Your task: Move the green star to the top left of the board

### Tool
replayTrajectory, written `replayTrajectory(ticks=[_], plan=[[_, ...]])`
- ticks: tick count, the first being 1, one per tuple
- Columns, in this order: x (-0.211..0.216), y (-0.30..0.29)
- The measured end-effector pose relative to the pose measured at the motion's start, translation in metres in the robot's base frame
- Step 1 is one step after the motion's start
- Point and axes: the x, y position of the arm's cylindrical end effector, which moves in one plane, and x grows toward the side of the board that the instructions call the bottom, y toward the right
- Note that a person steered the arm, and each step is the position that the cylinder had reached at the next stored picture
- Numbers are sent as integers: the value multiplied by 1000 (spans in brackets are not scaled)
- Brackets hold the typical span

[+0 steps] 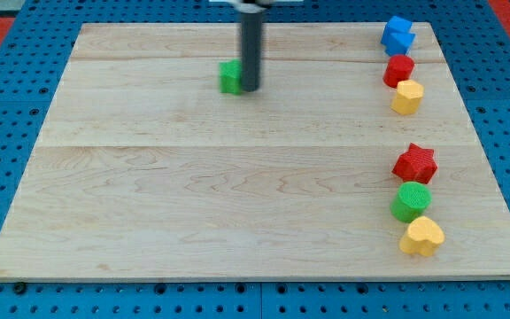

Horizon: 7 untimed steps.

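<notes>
Camera view: wooden board point(193, 195) on a blue pegboard point(7, 80). My tip point(250, 89) sits in the upper middle of the board, touching the right side of the green star point(229, 78); the rod partly hides that block, so its star shape can't be made out here, only a small green piece. No claw on this rig, just the rod, so there is nothing to read as spread or closed. The green star is well left of the other blocks and well short of the top left corner. Along the view's right edge, top cluster: two blue blocks point(397, 35), red block point(398, 70) just below them, yellow block point(407, 97) touching the red one. Lower cluster: red star point(415, 164), green round block point(411, 201) just under it, yellow heart point(422, 236) at the bottom.
</notes>
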Motion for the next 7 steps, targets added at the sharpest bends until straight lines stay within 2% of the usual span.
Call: replayTrajectory(ticks=[2,3,5,7], plan=[[-52,-115],[-59,-128],[-54,-90],[-95,-90]])
